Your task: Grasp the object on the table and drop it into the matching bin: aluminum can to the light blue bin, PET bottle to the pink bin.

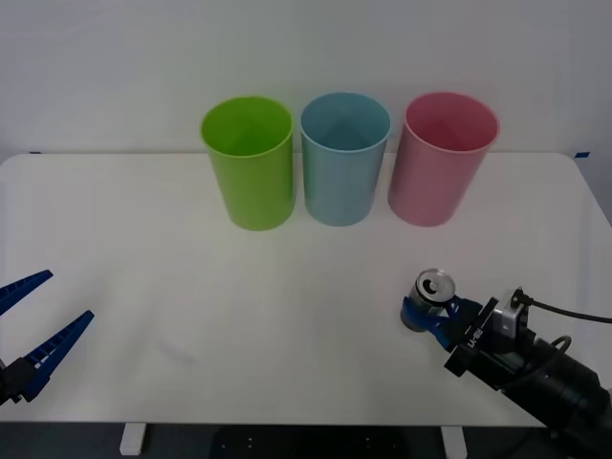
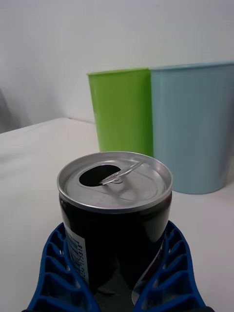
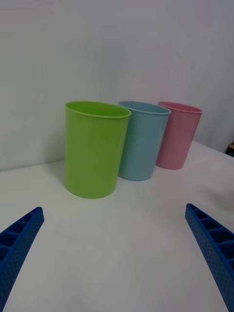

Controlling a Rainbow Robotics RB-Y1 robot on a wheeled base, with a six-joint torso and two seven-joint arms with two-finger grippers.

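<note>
Right claw (image 1: 427,311) around aluminum can (image 1: 432,290)

Little can be read. On the aluminum can (image 2: 115,209), held between the fingers (image 2: 53,273) of the right hand (image 1: 427,313), a white label strip runs down the dark side beside one finger; it carries small vertical digits, too small to read surely. The black mount just behind that hand bears pale lettering, also too small to make out.
</note>
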